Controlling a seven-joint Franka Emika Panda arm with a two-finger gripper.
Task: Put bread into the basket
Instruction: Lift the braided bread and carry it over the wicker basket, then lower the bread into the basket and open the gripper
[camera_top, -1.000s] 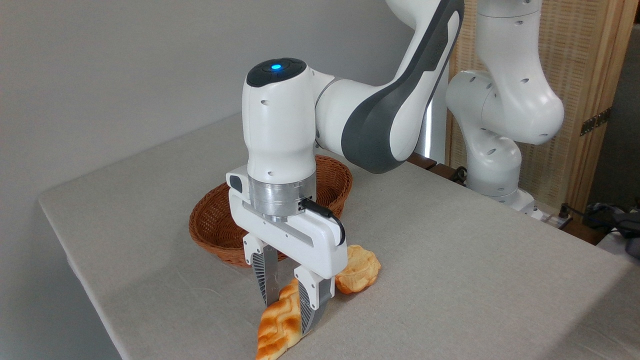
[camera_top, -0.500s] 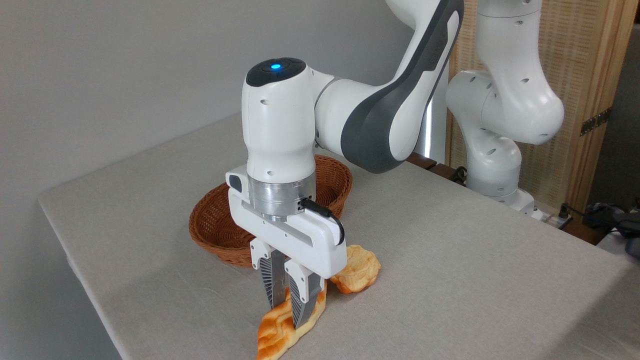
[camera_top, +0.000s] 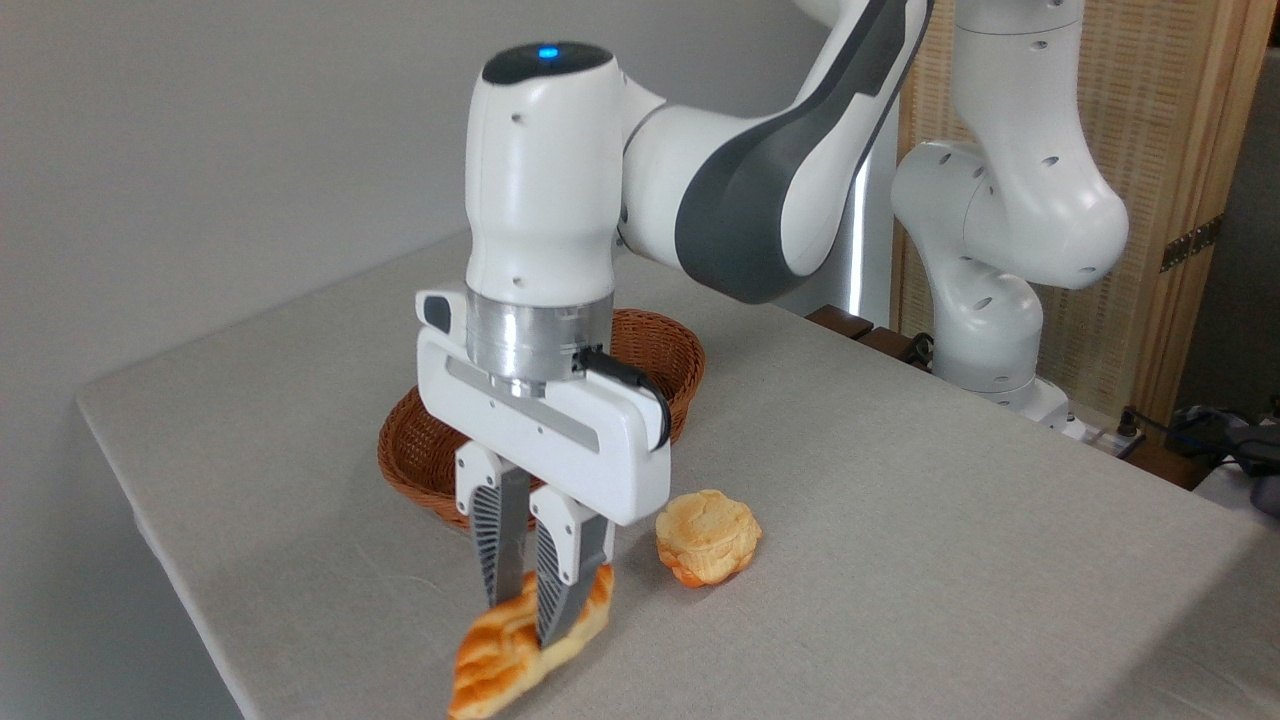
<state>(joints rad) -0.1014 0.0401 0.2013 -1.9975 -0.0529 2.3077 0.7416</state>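
Observation:
The bread (camera_top: 505, 648), a long golden-orange braided loaf, hangs tilted just above the table near its front edge, its lower tip pointing down-left. My gripper (camera_top: 522, 618) is shut on its upper half, the ribbed grey fingers (camera_top: 492, 540) pinching it from both sides. Behind the gripper stands the reddish-brown wicker basket (camera_top: 425, 455); my wrist and hand hide its middle, so what lies inside cannot be seen.
A small round pale-topped bun (camera_top: 708, 536) lies on the cloth-covered table (camera_top: 900, 540) to the right of the gripper. The arm's base (camera_top: 985, 330) stands at the back right before a wooden screen. The table's front-left edge is close to the loaf.
The fingers closed on the loaf, then the gripper rose and shifted left with it. The loaf has left the table and the bun is now uncovered.

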